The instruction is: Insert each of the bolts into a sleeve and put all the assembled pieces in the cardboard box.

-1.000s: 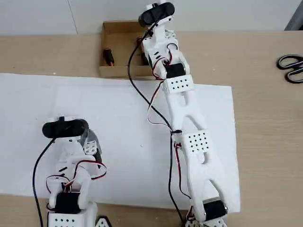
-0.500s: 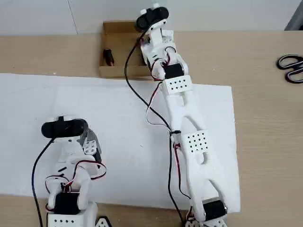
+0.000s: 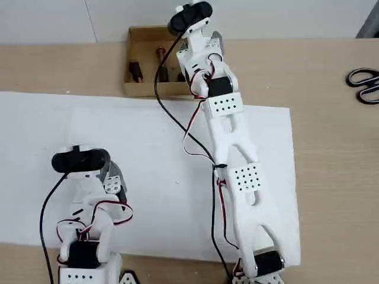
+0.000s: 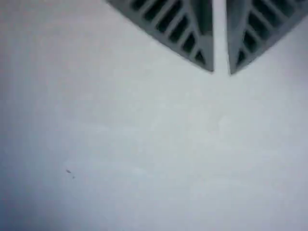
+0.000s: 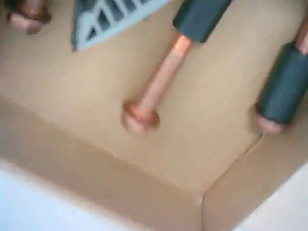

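Hovering over cardboard box: right tool, spread; assembled pieces inside.

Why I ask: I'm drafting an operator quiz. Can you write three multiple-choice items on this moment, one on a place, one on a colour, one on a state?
1. The right gripper hangs: A over the cardboard box; B low at its own base; C over bare wood.
2. The bolts look: A copper; B blue; C green.
3. The left gripper holds: A a bolt; B a sleeve; C nothing.

Answers:
1. A, since its wrist view looks straight into the box.
2. A, since copper shafts stick out of the dark sleeves.
3. C, since just the white sheet shows between its fingers.
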Robot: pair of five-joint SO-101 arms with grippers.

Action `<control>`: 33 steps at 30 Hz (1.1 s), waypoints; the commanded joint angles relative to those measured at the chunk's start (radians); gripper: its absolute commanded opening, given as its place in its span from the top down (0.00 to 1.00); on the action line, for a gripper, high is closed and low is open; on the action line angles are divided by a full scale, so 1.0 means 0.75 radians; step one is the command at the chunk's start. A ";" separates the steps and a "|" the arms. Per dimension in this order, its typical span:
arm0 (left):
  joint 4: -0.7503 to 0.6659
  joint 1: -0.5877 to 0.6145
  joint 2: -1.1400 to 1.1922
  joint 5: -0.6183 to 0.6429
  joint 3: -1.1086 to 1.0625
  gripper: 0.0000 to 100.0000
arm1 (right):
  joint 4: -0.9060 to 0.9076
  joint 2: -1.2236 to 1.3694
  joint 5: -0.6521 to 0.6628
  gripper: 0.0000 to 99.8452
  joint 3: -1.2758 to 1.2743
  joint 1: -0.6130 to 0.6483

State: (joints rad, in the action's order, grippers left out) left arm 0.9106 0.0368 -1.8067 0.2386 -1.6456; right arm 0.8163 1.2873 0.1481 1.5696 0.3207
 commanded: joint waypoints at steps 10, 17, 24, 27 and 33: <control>-0.002 -0.006 -0.014 -0.010 0.079 0.99 | 0.439 -0.136 -0.180 1.00 0.151 -0.040; -0.002 -0.006 -0.014 -0.010 0.083 0.99 | 0.658 -0.236 -0.307 1.00 0.151 -0.052; -0.002 -0.006 -0.014 -0.010 0.081 0.99 | 0.985 -0.353 -0.358 1.00 0.151 -0.066; -0.002 -0.006 -0.014 -0.010 0.081 0.99 | 1.124 -0.459 -0.397 1.00 0.151 -0.069; -0.002 -0.008 -0.014 -0.010 0.079 0.99 | 1.165 -0.633 -0.387 1.00 0.151 -0.069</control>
State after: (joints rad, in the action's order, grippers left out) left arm 0.9106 0.0368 -1.8067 0.2371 -1.6287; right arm 1.6740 0.9206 -0.1389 1.6433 0.2808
